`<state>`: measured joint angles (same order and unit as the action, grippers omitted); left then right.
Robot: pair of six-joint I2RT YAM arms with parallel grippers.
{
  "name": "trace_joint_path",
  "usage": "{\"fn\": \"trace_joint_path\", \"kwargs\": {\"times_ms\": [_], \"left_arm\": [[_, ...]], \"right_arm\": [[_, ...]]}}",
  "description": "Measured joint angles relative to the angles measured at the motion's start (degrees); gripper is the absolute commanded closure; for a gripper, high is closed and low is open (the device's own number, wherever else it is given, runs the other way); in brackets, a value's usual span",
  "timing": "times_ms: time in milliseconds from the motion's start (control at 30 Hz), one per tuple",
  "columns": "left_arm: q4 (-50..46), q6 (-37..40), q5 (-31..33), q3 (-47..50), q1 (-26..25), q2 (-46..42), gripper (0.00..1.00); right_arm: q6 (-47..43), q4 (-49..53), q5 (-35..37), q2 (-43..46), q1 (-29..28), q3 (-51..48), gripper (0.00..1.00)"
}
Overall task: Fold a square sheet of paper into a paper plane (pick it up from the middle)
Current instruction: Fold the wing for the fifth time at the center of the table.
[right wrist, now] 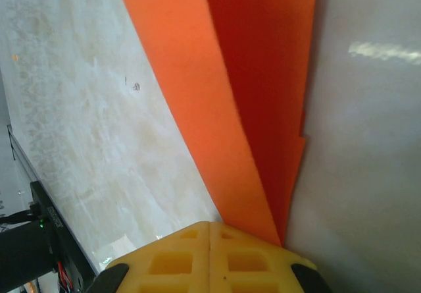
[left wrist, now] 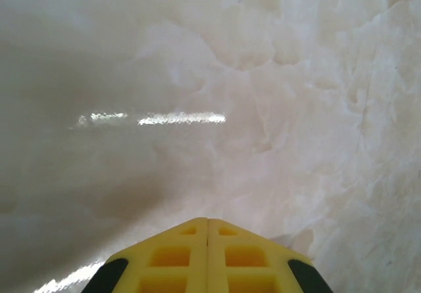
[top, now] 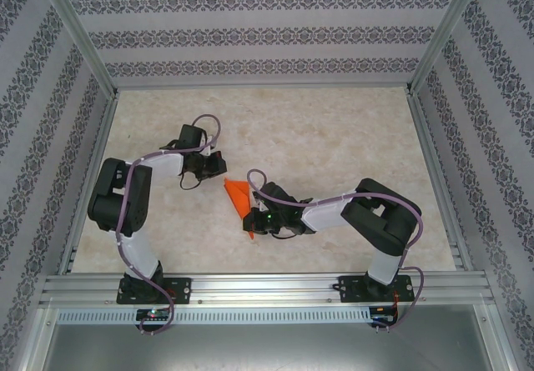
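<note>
The orange paper plane (top: pixel 238 197) lies on the table between the two arms as a narrow, folded, pointed shape. In the right wrist view the paper plane (right wrist: pixel 217 95) shows several stacked layers and a long crease, running away from the fingertips. My right gripper (top: pixel 253 218) (right wrist: pixel 209 226) is shut, jaws pressed together, with the paper's narrow end beside and under the right finger, not between the jaws. My left gripper (top: pixel 217 165) (left wrist: pixel 208 220) is shut with nothing in it, low over bare table just left of the paper.
The pale marbled table (top: pixel 334 137) is ringed by patterned walls and metal frame posts (top: pixel 83 46). A metal rail (top: pixel 267 288) runs along the near edge by the arm bases. Free room lies at the back and far right.
</note>
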<state>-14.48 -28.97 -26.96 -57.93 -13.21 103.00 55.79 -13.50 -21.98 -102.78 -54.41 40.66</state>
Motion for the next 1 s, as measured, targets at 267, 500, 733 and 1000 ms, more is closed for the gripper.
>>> {"fn": "trace_joint_path", "kwargs": {"times_ms": [267, 500, 733, 1000], "left_arm": [[-1.4, -1.97, 0.22, 5.2, -0.33, -19.3, 0.95], [-0.13, -6.67, -0.39, 14.82, -7.43, -27.63, 1.0], [2.51, -11.26, -0.55, 20.72, -12.81, -24.55, 1.0], [8.55, -12.48, -0.09, 20.81, -13.97, -18.25, 1.0]], "right_arm": [[-4.02, 4.66, -3.15, -0.52, 1.36, 2.54, 1.0], [-5.42, 7.32, -3.89, -0.76, 1.7, 3.89, 1.0], [-5.62, 7.52, -3.89, -0.79, 1.7, 3.98, 1.0], [-5.6, 7.52, -3.89, -0.79, 1.68, 3.98, 1.0]]}}
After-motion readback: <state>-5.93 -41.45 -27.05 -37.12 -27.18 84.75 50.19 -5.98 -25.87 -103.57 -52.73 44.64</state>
